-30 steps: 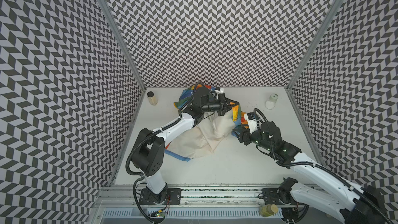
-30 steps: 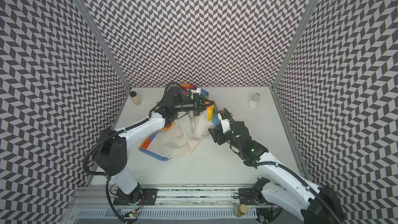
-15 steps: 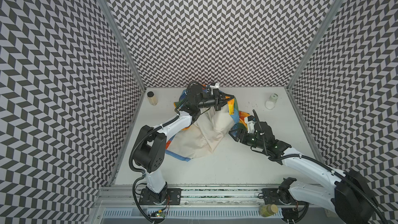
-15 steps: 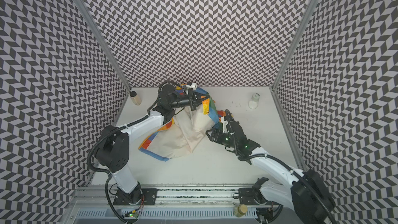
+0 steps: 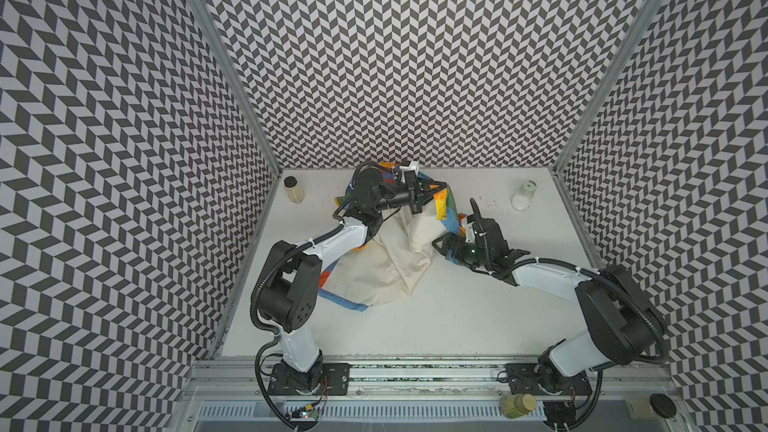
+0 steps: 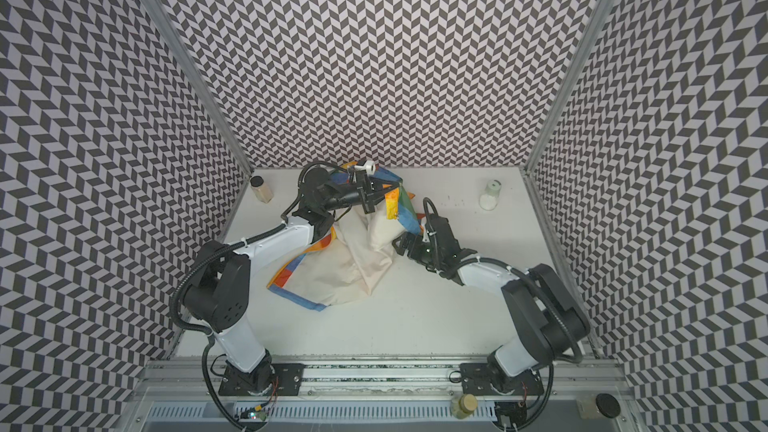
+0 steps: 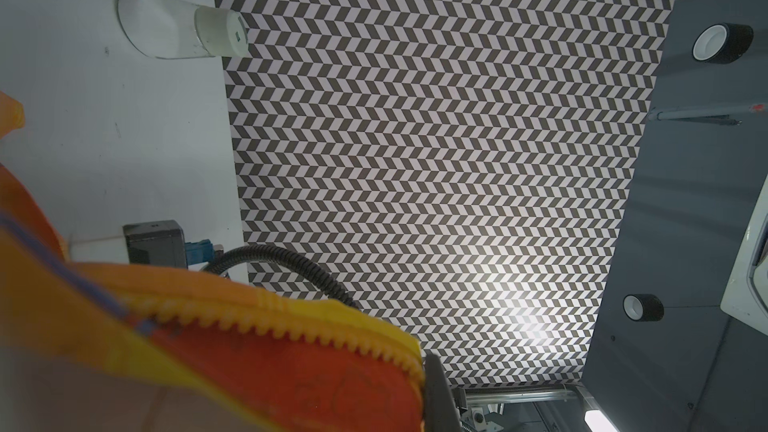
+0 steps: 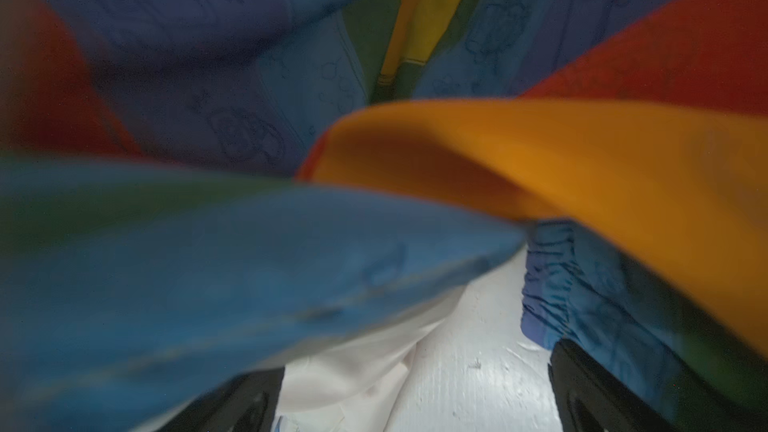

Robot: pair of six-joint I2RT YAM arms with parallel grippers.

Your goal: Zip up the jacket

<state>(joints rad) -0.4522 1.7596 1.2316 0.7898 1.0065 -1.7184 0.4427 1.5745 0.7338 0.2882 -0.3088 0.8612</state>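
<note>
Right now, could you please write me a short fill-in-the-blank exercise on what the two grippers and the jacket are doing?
1. The left gripper is ___ on the zipper edge of the jacket.
2. The jaws of the right gripper stand ___, close to the jacket's blue fabric.
3. The part of the jacket spread on the table shows its ___ lining.
Missing words: shut; open; cream.

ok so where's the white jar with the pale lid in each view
Top view: white jar stands at the back right corner of the table.
Top view: same spot.
Left wrist: white jar on the table where it meets the chevron wall, beyond the jacket and its orange zipper edge.
Right wrist: not in it; jacket fabric fills the view.
Shared landmark: the jacket, visible in all four views.
</note>
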